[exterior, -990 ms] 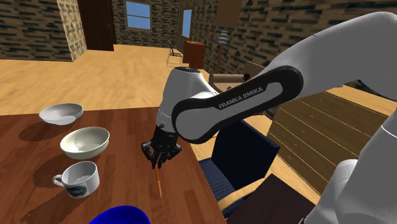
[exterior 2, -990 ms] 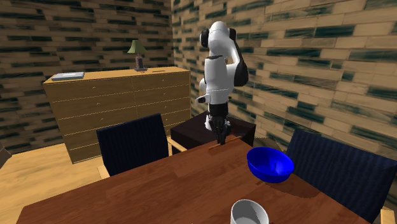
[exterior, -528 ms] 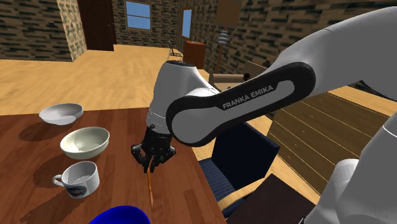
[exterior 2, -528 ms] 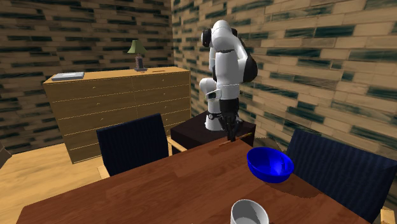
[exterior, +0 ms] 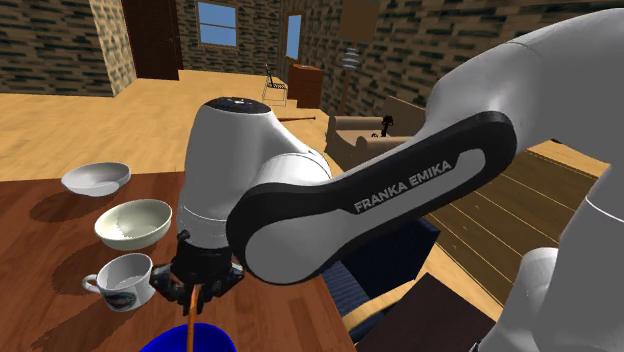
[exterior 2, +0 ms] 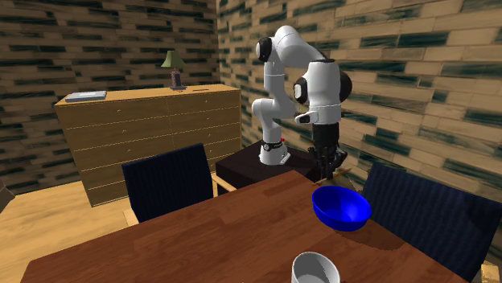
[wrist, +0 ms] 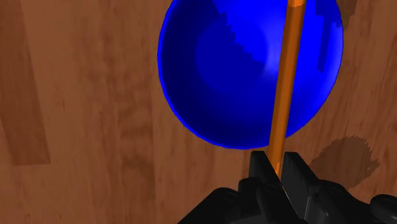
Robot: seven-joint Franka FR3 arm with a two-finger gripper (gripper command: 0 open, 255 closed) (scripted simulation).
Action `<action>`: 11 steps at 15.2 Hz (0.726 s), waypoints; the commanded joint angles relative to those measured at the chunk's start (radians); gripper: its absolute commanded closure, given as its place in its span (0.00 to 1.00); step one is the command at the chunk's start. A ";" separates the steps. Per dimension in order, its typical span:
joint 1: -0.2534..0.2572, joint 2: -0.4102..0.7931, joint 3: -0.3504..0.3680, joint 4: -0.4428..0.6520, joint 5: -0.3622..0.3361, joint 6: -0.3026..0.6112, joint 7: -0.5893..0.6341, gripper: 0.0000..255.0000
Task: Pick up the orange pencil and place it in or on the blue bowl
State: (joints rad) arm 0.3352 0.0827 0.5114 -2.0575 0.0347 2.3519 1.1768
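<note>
My black gripper [exterior: 196, 286] is shut on the orange pencil [exterior: 191, 318], which hangs down from the fingers over the rim of the blue bowl [exterior: 190, 339] at the shoulder view's bottom edge. In the wrist view the orange pencil [wrist: 284, 83] runs out from between the fingertips [wrist: 261, 167] across the blue bowl [wrist: 229, 70] on the wooden table. From the second exterior view the gripper [exterior 2: 328, 171] hovers just above the blue bowl [exterior 2: 342, 207], and the pencil itself is hard to make out there.
Beside the gripper on the wooden table [exterior: 40, 320] stand a white mug [exterior: 125, 280], a pale bowl [exterior: 133, 223] and a white bowl [exterior: 96, 178]. Dark blue chairs [exterior 2: 169, 189] flank the table. A white cup [exterior 2: 315, 268] sits near the second exterior view's bottom edge.
The arm has swung toward the shoulder view's lower left, carrying the pencil from the table's edge to above the blue bowl. The fingers stay shut on it.
</note>
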 commanded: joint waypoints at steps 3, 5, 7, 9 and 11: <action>0.047 0.058 0.020 0.056 -0.062 -0.003 0.102 1.00; 0.049 0.070 0.018 0.042 -0.071 0.022 0.107 1.00; 0.051 0.084 0.016 0.030 -0.081 0.046 0.113 1.00; 0.054 0.098 0.013 0.018 -0.092 0.070 0.119 1.00; 0.057 0.113 0.010 0.007 -0.104 0.095 0.126 1.00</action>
State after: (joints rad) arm 0.3911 0.1891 0.5225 -2.0445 -0.0634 2.4335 1.2993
